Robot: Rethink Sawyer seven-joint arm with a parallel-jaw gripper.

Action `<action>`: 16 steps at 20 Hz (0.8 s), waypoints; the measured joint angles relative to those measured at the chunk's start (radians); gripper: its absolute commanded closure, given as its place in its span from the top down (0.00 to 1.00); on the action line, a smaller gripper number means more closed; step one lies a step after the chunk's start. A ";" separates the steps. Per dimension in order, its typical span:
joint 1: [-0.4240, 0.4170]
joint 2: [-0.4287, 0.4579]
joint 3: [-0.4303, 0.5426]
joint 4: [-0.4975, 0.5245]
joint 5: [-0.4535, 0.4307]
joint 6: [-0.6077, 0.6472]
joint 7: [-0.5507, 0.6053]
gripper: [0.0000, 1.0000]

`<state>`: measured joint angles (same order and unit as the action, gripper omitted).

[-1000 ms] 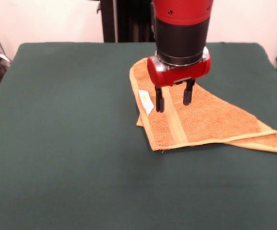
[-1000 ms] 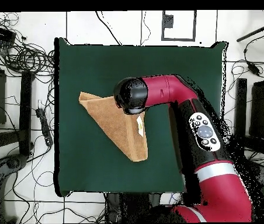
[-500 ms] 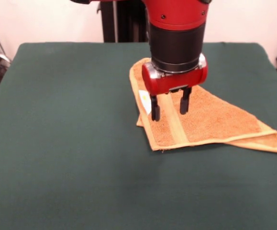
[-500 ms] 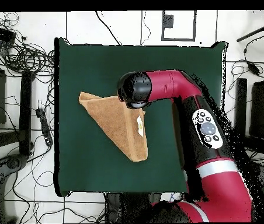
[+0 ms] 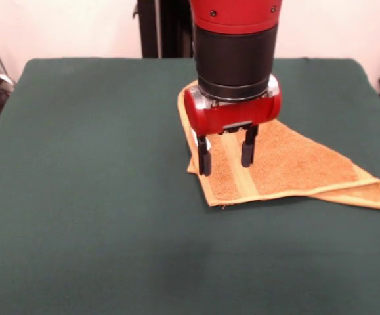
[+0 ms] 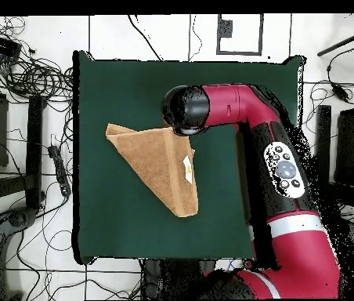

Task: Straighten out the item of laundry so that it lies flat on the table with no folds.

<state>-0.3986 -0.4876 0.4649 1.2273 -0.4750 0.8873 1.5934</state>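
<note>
The golden-orange towel (image 5: pixel 288 164) lies folded over into a rough triangle on the dark green table (image 5: pixel 98 164), right of centre. Its paler woven band (image 5: pixel 242 176) runs to the near corner. My gripper (image 5: pixel 226 156) is open and empty, its two black fingers pointing down. It is low over the towel's left end, one finger (image 5: pixel 205 157) at the left hem and the other on the band. In the overhead view the towel (image 6: pixel 160 168) shows its white tag (image 6: pixel 187 165), and the gripper's (image 6: pixel 183 114) wrist covers the towel's upper right corner.
In the overhead view my red arm (image 6: pixel 278 165) crosses the table's right side from the base at the bottom. Cables and dark equipment (image 6: pixel 23 78) lie on the floor round the table (image 6: pixel 243 86). The black pedestal (image 5: pixel 160 29) stands behind the far edge.
My gripper has moved nearer the front camera and a little left along the towel's left end, staying open. The towel has not moved.
</note>
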 measured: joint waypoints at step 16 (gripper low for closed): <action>0.001 0.047 0.024 -0.066 -0.004 0.000 0.000 1.00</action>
<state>-0.3980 -0.4406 0.4889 1.1610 -0.4793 0.8873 1.5934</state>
